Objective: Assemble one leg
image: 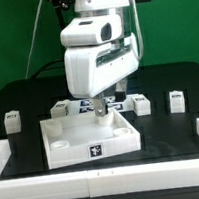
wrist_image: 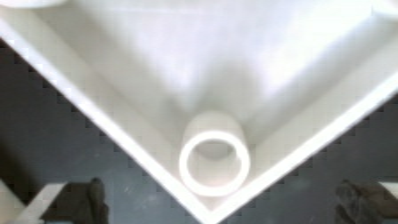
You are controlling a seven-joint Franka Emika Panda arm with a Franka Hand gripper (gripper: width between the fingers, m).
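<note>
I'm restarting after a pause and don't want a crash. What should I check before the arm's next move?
1. Gripper empty: ok. Its fingers are spread wide with nothing between them.
2. Legs free to pick: ok. All four sit loose on the table, and the nearest leg is beside the gripper.
3. Corner socket unfilled: ok, it looks empty.
4. White square part lying flat: ok.
5. Gripper clear of that part's surface: cannot tell.
</note>
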